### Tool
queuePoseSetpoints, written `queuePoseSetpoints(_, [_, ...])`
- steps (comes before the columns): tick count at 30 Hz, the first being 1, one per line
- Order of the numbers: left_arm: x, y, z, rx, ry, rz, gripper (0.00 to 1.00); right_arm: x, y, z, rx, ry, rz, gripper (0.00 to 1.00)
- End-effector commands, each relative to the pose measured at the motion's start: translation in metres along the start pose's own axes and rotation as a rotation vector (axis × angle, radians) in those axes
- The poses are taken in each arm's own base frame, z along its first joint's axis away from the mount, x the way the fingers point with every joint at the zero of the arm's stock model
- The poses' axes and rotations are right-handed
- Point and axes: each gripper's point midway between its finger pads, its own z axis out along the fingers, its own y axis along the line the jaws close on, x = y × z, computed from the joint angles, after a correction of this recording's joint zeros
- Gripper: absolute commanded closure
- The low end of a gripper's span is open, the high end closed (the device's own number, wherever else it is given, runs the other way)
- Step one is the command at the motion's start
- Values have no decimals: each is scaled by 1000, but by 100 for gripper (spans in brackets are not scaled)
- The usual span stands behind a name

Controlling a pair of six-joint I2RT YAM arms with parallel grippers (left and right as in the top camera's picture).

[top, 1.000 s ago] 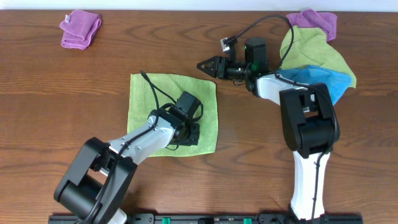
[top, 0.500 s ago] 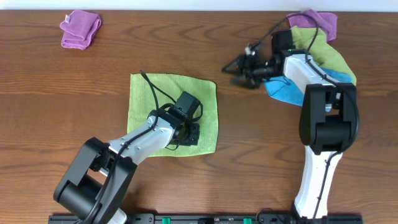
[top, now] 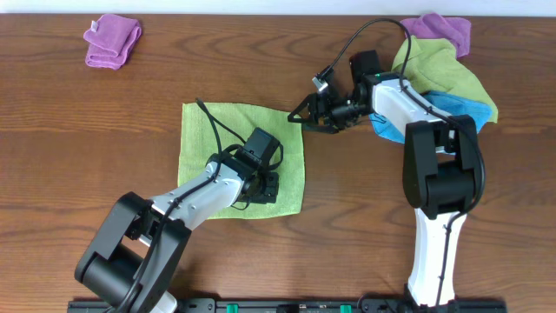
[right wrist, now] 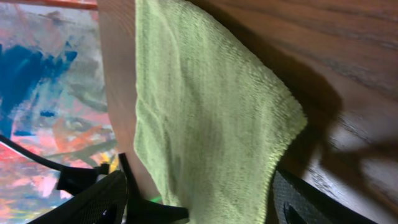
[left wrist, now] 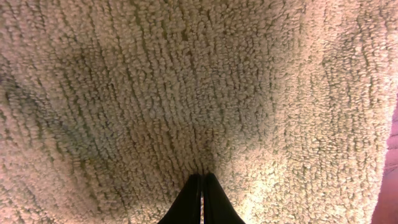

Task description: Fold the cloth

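A brown wooden desk [top: 104, 156] is seen, and the green cloth [top: 204, 139] is spread flat on it, not yet folded. A heap of green, blue and purple cloths [top: 443, 78] is piled well to the right of the green cloth. A small purple cloth [top: 111, 39] is bunched well beyond its far left corner. The left pincer [left wrist: 200, 193] is closed, its tips pressed onto the green cloth's near right part. The right pincer [right wrist: 205, 208] is spread wide just beside its far right corner, with nothing held.
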Motion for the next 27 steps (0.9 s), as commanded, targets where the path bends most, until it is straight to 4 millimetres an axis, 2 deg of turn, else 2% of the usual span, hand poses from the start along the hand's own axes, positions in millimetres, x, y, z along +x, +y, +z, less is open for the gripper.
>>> queuePoseSetpoints(1, [33,30,24,-92,106,-19,94,6,-12,5,27,6,-15,24])
queuePoseSetpoints(7, [33,30,24,-92,106,-19,94,9,-21,12,22,-10,19,21])
queuePoseSetpoints(17, [32,29,25,-91,103,-19,94,9,-2,49,-18,9,16,17])
queuePoseSetpoints(21, [32,29,25,-91,104,-19,94,-3,0,54,-102,-13,46,17])
queuePoseSetpoints(27, [33,30,24,-93,107,-19,94,-38,33,42,-271,-93,-18,15])
